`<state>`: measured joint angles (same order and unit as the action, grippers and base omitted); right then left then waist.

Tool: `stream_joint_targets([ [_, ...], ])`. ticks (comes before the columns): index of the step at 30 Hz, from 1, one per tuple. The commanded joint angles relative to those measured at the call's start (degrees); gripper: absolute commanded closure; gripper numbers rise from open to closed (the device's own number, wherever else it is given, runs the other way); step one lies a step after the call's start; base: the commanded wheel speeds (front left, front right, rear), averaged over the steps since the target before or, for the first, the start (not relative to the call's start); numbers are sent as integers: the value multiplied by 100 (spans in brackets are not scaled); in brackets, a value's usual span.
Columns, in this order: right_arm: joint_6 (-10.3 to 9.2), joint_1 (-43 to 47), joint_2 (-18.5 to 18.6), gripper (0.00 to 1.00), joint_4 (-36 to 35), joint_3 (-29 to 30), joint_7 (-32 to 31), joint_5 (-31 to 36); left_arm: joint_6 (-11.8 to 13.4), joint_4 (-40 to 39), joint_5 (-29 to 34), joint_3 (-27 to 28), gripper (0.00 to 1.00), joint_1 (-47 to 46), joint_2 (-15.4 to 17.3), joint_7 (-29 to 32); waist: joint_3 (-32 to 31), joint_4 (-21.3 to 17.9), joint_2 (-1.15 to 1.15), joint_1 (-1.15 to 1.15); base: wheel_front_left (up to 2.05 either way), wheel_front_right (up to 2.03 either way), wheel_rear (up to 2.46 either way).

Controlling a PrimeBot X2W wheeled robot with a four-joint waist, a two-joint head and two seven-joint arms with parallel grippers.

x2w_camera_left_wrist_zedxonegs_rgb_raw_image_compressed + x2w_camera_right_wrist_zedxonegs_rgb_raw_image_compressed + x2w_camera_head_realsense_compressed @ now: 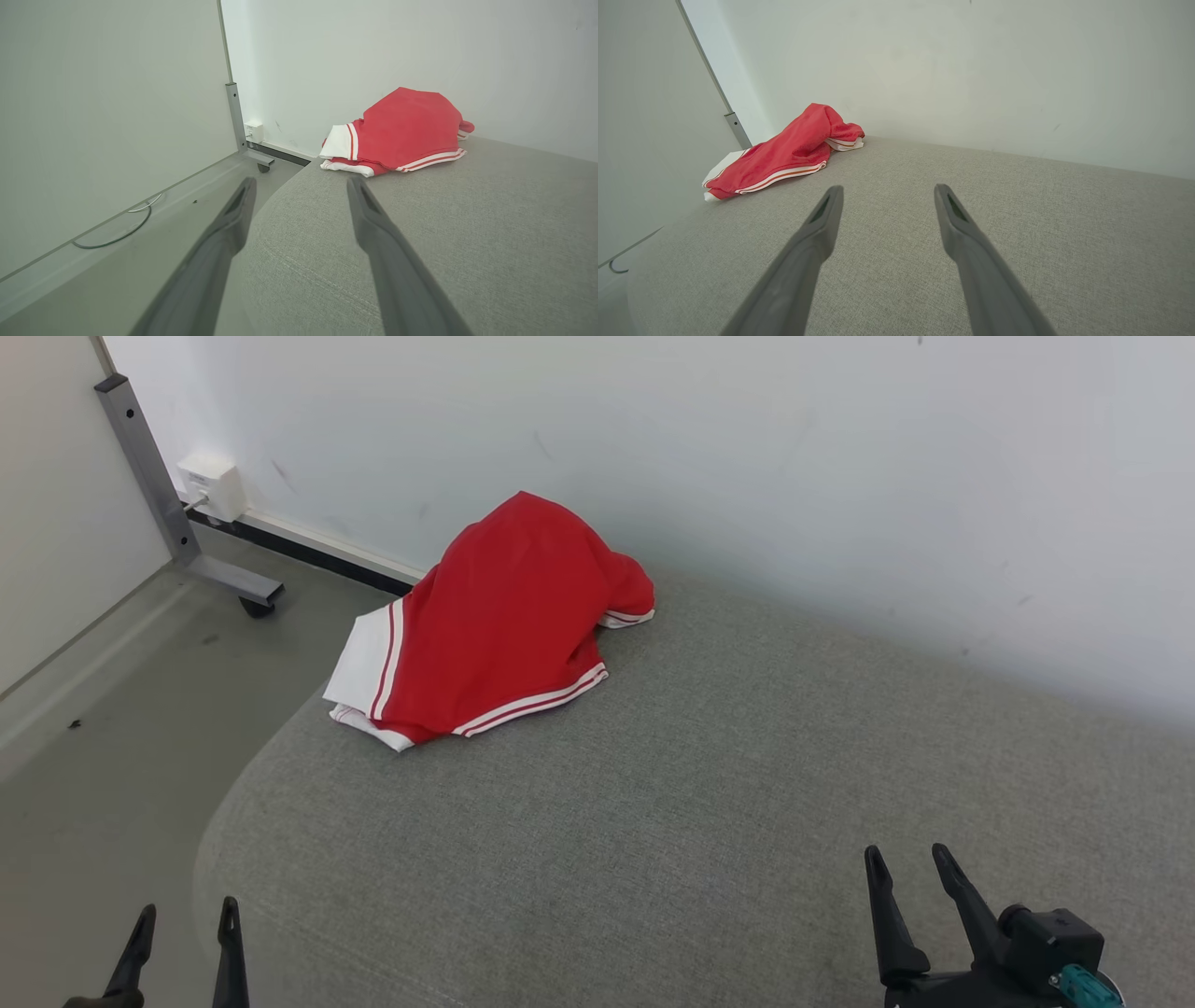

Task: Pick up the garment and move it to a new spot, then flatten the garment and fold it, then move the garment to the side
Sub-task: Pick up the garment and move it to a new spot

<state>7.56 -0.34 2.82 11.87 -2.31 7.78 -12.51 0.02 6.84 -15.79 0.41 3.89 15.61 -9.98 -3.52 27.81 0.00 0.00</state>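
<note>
Well ahead of both jaws, nearer the left pair's side, the red garment (pixel 504 625) with white trim is seen crumpled in a heap at the far corner of the grey cushion (pixel 653 821), propped against the white wall (pixel 794 448). The left jaws and the right jaws are spread wide and empty, kept by the cushion's near edge, well apart from the cloth. Nothing is judged done: picking up, moving, flattening, folding and setting aside all remain.

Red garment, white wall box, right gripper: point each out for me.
red garment (pixel 504 616), head view, middle of the red panel.
white wall box (pixel 213 485), head view, its front face.
right gripper (pixel 905 851), head view, midway between its open fingertips.
</note>
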Motion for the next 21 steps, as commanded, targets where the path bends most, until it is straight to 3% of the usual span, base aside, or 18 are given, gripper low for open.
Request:
stream_joint_targets([
  [1,-14,-45,12,0,12,-11,35,10,38,-23,-14,22,0,86,22,-22,15,11,0,0,0,0,0],
  [7,-14,3,12,0,33,80,19,73,56,46,-45,32,0,-110,77,29,9,-35,0,0,0,0,0],
  [21,-14,-398,13,0,-404,357,-273,551,-200,60,-450,249,0,-1777,443,257,933,-1053,0,0,0,0,0],
])
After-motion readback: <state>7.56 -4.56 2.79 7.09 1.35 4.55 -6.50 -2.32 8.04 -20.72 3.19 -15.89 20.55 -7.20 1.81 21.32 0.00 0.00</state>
